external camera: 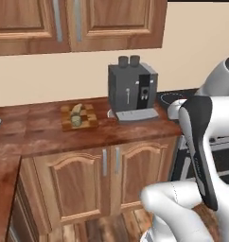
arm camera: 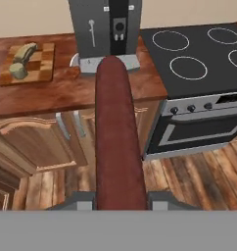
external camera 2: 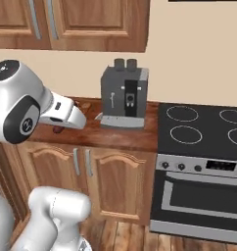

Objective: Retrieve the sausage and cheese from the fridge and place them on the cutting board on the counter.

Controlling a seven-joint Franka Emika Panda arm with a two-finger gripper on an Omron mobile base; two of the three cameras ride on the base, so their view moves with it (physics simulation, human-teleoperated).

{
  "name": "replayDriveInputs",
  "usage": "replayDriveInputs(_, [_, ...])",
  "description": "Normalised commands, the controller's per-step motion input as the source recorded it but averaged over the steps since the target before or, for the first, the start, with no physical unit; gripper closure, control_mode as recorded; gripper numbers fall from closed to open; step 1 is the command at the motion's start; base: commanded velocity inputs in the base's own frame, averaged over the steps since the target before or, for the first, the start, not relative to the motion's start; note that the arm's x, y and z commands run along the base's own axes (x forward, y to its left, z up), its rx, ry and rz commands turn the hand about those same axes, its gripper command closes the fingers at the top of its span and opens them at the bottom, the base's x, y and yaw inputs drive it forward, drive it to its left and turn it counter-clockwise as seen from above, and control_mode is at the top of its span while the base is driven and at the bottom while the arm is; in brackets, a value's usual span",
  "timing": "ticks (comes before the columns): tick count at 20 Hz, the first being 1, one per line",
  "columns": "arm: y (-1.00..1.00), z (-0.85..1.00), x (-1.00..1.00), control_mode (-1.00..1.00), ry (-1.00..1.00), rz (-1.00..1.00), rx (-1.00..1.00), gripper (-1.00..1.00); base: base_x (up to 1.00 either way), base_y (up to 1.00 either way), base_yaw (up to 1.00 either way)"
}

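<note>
Smooth red-brown sausage [arm camera: 118, 137] pinched in pincer [arm camera: 119, 198]; olive cheese [arm camera: 18, 71] on patchwork cutting board [arm camera: 39, 66]

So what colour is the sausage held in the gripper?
Dark red-brown all along; the sausage shows best in the hand view.

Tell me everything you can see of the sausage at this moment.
The sausage is a smooth, dark red-brown link with a rounded far end. In the hand view it runs straight up from between the fingers, which are shut on its near end. It is held in the air before the counter, pointing toward the grey coffee machine, touching nothing else.
</note>
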Motion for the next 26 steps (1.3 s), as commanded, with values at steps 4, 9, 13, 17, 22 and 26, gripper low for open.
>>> replayDriveInputs(4, [0.0, 0.0, 0.0, 1.0, 0.0, 0.0, 0.0, 1.0, 0.64, 0.82, 0.0])
replayDriveInputs(9, [0.0, 0.0, 0.0, 1.0, 0.0, 0.0, 0.0, 1.0, 0.62, 0.67, 0.01])
replayDriveInputs(13, [0.0, 0.0, 0.0, 1.0, 0.0, 0.0, 0.0, 1.0, 0.68, 0.43, 0.04])
replayDriveInputs(17, [0.0, 0.0, 0.0, 1.0, 0.0, 0.0, 0.0, 1.0, 0.62, 0.48, 0.04])
replayDriveInputs(22, [0.0, 0.0, 0.0, 1.0, 0.0, 0.0, 0.0, 1.0, 0.54, 0.5, 0.04])
replayDriveInputs(26, [0.0, 0.0, 0.0, 1.0, 0.0, 0.0, 0.0, 1.0, 0.7, 0.26, 0.04])
